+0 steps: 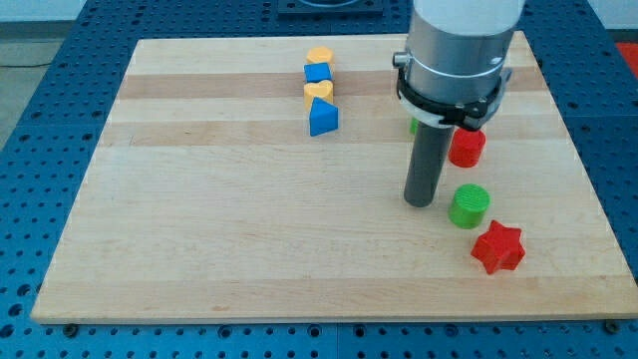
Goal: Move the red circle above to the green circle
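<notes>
The red circle lies on the wooden board at the view's right, partly under the arm's grey housing. The green circle lies just below it in the view, a small gap between them. My tip is the lower end of the dark rod; it rests on the board just left of the green circle and below-left of the red circle, touching neither as far as I can see.
A red star lies below-right of the green circle. A bit of another green block shows behind the rod. A column of blocks stands at top centre: orange, blue, orange, blue.
</notes>
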Available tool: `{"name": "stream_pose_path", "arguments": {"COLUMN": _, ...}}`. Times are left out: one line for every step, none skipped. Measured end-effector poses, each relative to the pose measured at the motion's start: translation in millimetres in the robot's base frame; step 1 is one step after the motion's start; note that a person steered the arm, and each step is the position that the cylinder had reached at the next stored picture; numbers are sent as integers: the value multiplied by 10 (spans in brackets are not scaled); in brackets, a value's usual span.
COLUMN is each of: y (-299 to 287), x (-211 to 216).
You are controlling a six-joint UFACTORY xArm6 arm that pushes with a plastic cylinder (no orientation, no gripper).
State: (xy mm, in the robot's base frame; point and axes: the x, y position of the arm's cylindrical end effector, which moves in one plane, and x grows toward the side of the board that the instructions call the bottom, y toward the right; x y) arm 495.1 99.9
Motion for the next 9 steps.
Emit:
{"name": "stream_pose_path", "arguments": {"y": 92, "x": 30}}
{"name": "stream_pose_path", "arguments": {"y": 280, "x": 30}}
{"name": "stream_pose_path", "arguments": {"y": 354, "x": 30}}
{"name": "stream_pose_path", "arguments": {"y": 352, "x": -79}}
{"name": "stream_pose_path", "arguments": {"y": 350, "x": -344}}
{"name": "stream_pose_path", "arguments": {"y": 242, "x": -549}}
{"name": "stream_pose_path", "arguments": {"y": 216, "x": -738}}
{"name": "stream_pose_path", "arguments": {"y": 322, "x": -1017}}
{"name": "stream_pose_path", "arguments": {"y": 504, "x": -1109}}
